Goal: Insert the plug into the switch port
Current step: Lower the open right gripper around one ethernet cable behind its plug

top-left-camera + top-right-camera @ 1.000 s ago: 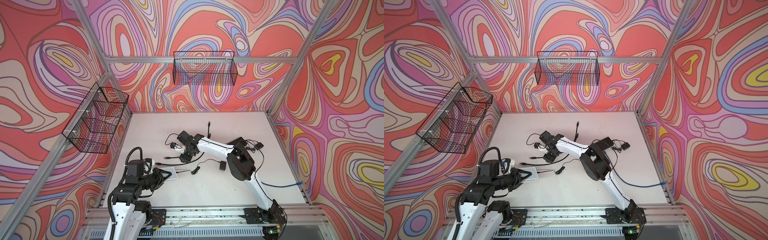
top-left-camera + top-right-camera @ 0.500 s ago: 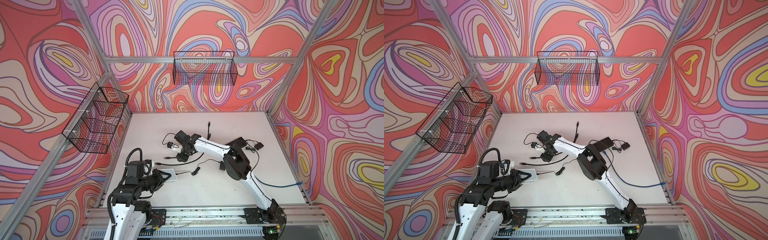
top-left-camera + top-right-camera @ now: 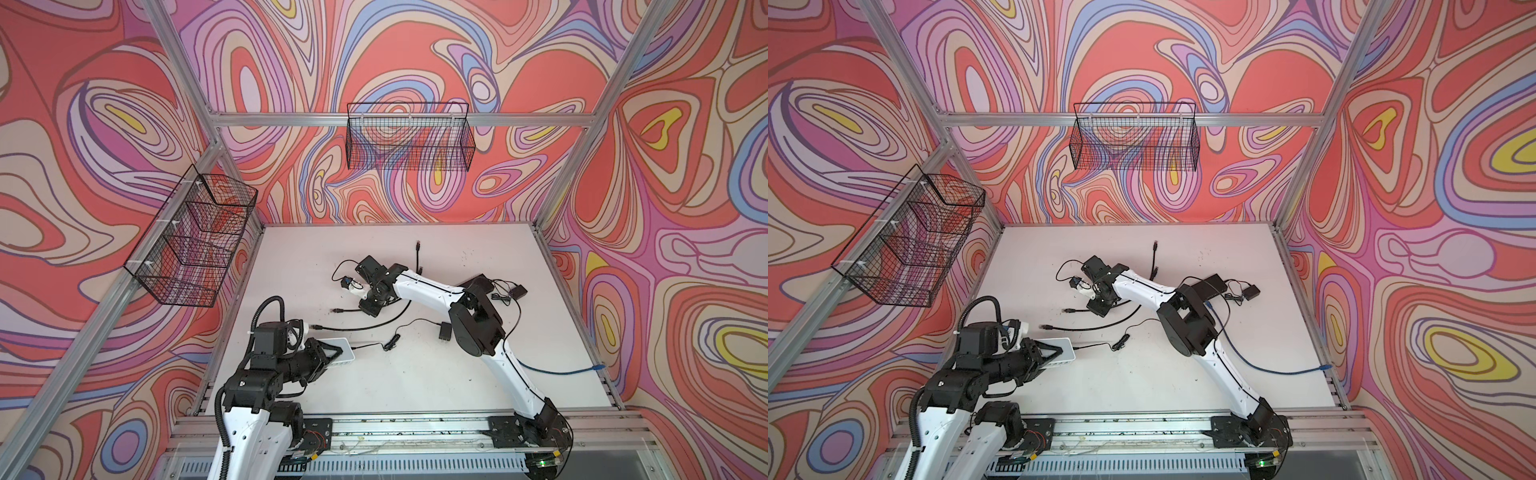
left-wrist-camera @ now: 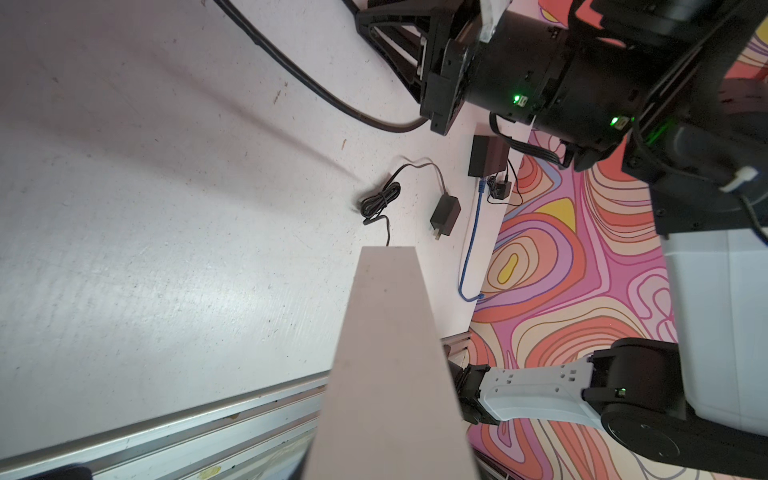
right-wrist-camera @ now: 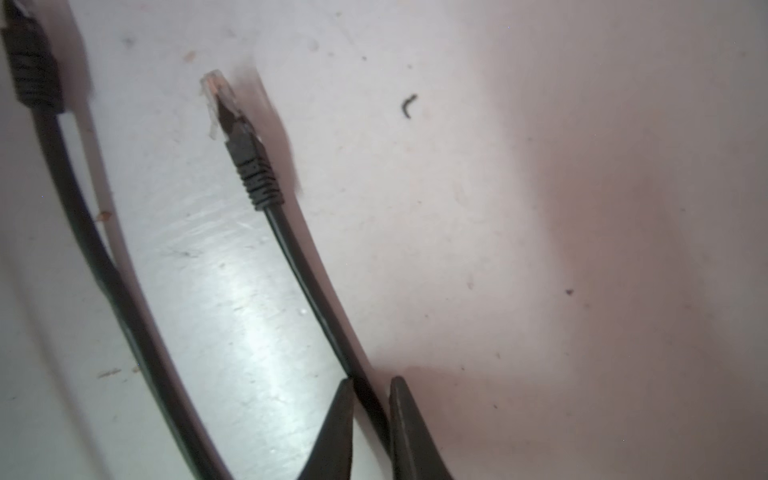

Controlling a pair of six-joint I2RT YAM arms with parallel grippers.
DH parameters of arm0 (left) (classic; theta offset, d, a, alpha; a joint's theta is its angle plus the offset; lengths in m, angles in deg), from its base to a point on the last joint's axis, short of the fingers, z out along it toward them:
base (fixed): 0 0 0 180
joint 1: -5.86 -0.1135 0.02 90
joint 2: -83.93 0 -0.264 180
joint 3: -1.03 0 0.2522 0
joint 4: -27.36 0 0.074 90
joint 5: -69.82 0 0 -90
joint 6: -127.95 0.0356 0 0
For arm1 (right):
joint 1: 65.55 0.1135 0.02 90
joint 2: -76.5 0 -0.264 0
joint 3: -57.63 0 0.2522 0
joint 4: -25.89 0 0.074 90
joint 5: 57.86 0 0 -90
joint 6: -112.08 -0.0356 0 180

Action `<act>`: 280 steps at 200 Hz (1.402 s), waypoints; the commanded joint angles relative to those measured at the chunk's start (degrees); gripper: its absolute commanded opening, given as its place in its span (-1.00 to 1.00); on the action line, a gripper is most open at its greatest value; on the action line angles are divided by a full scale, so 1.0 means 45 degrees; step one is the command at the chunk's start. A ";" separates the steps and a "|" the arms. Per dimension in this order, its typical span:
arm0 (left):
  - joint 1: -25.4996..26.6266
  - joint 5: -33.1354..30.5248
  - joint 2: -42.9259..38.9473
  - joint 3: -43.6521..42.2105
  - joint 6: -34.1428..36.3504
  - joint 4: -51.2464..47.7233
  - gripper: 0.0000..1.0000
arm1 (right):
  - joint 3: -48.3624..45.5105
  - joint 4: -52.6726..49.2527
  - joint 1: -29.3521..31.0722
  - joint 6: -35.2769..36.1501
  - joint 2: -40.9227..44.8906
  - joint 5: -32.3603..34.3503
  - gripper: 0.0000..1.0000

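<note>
White tabletop (image 3: pixel 415 395) under swirled pink and orange walls carried the plug (image 5: pixel 226 108), a clear-tipped connector on a black cable (image 5: pixel 307 282); it lay flat on the surface, left of centre in both top views; the right gripper (image 5: pixel 371 415) stood over that cable a little way behind the plug, its two dark fingers (image 5: pixel 338 419) pinched in on either side, so the cable was clamped and not the plug itself; well apart, toward the front left, the switch (image 3: pixel 345 352) was a white box grasped at its near end by the left gripper (image 3: pixel 332 354), jaws clenched on it; a second black cable (image 3: pixel 361 328) had its own connector on the table between plug and switch; a thin lead ran from the switch's far end through a coiled bundle to a power adapter (image 4: pixel 445 212); farther right lay a blue cable (image 3: pixel 557 370); wire baskets (image 3: pixel 409 141) hung on the walls.
</note>
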 commanded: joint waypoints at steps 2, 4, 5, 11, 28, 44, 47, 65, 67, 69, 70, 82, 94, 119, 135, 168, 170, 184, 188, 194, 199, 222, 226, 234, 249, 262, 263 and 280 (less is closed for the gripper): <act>-0.0058 0.0024 -0.0086 0.0146 -0.0024 -0.0023 -0.75 | -0.0666 0.0298 -0.0728 -0.0380 0.0026 -0.0168 -0.77; -0.0058 0.0025 -0.0086 0.0130 -0.0032 -0.0005 -0.75 | -0.0726 0.0345 -0.0763 -0.0406 0.0050 -0.0189 -0.79; -0.0058 0.0036 -0.0085 0.0137 -0.0033 0.0001 -0.75 | -0.0762 0.0356 -0.0798 -0.0413 0.0054 -0.0193 -0.79; -0.0058 0.0047 -0.0085 0.0088 -0.0068 0.0060 -0.75 | -0.0955 0.0530 -0.0931 -0.0492 0.0129 -0.0201 -0.79; -0.0058 0.0175 -0.0051 -0.0021 -0.0185 0.0306 -0.75 | -0.1342 0.0747 -0.1219 -0.0647 0.0280 -0.0097 -0.83; -0.0058 0.0241 -0.0039 -0.0090 -0.0266 0.0462 -0.74 | -0.1646 0.0925 -0.1442 -0.0920 0.0396 0.0090 -0.87; -0.0058 0.0241 -0.0040 -0.0090 -0.0268 0.0457 -0.74 | -0.1724 0.0962 -0.1481 -0.0972 0.0418 0.0086 -0.88; -0.0058 0.0260 0.0022 -0.0109 -0.0269 0.0525 -0.74 | -0.2235 0.1365 -0.1694 -0.1309 0.0642 0.0165 -0.89; -0.0058 0.0260 0.0034 -0.0110 -0.0268 0.0532 -0.74 | -0.2290 0.1393 -0.1722 -0.1341 0.0663 0.0163 -0.89; -0.0068 0.0280 0.0032 -0.0105 -0.0268 0.0539 -0.74 | -0.2328 0.1429 -0.1759 -0.1364 0.0678 0.0143 -0.89; -0.0063 0.0290 0.0042 -0.0108 -0.0268 0.0546 -0.74 | -0.2354 0.1435 -0.1765 -0.1390 0.0700 0.0139 -0.89; -0.0058 0.0318 0.0086 -0.0104 -0.0249 0.0572 -0.74 | -0.2627 0.1641 -0.1968 -0.1581 0.0832 0.0103 -0.90; -0.0061 0.0336 0.0130 -0.0101 -0.0230 0.0603 -0.74 | -0.2842 0.1775 -0.2127 -0.1668 0.0946 0.0041 -0.90; -0.0058 0.0378 0.0226 -0.0110 -0.0229 0.0726 -0.74 | -0.2966 0.1721 -0.2298 -0.1601 0.1007 0.0000 -0.87; -0.0048 0.0383 0.0266 -0.0098 -0.0210 0.0769 -0.74 | -0.3094 0.1818 -0.2297 -0.1382 0.1192 -0.0382 -0.68; -0.0058 0.0322 0.0097 -0.0015 -0.0229 0.0620 -0.74 | -0.3254 0.2362 -0.2298 -0.1512 0.1745 -0.0743 -0.23; -0.0058 0.0315 0.0078 -0.0003 -0.0215 0.0600 -0.74 | -0.3243 0.2394 -0.2298 -0.1514 0.1750 -0.0743 -0.22; -0.0058 0.0299 -0.0006 0.0051 -0.0211 0.0462 -0.74 | -0.3046 0.2362 -0.2298 -0.1534 0.1696 -0.0743 -0.22; -0.0058 0.0295 -0.0016 0.0066 -0.0195 0.0408 -0.74 | -0.2955 0.2284 -0.2298 -0.1529 0.1627 -0.0742 -0.22; -0.0068 0.0266 -0.0024 0.0112 -0.0154 0.0313 -0.75 | -0.2770 0.2139 -0.2288 -0.1493 0.1506 -0.0705 -0.22; -0.0058 0.0251 -0.0044 0.0157 -0.0101 0.0222 -0.74 | -0.2627 0.1977 -0.2298 -0.1476 0.1413 -0.0678 -0.21; -0.0060 0.0107 -0.0156 0.0332 0.0025 -0.0161 -0.75 | -0.2507 0.1945 -0.2244 -0.1471 0.1287 -0.0684 -0.16; -0.0059 0.0104 -0.0173 0.0339 0.0025 -0.0195 -0.75 | -0.2533 0.1986 -0.2225 -0.1478 0.1303 -0.0679 -0.14; -0.0060 0.0099 -0.0236 0.0339 0.0001 -0.0255 -0.75 | -0.2528 0.2015 -0.2191 -0.1493 0.1338 -0.0682 -0.12; -0.0058 0.0075 -0.0352 0.0339 0.0024 -0.0407 -0.75 | -0.2469 0.2038 -0.2123 -0.1427 0.1309 -0.0612 -0.07; -0.0058 0.0002 -0.0480 0.0359 0.0058 -0.0628 -0.75 | -0.2344 0.1990 -0.2086 -0.1398 0.1304 -0.0518 -0.03; -0.0058 -0.0015 -0.0488 0.0359 0.0061 -0.0633 -0.75 | -0.2333 0.1989 -0.2084 -0.1398 0.1296 -0.0513 -0.03; -0.0058 -0.0106 -0.0675 0.0393 0.0064 -0.0829 -0.76 | -0.2242 0.1954 -0.1961 -0.1344 0.1343 -0.0398 0.00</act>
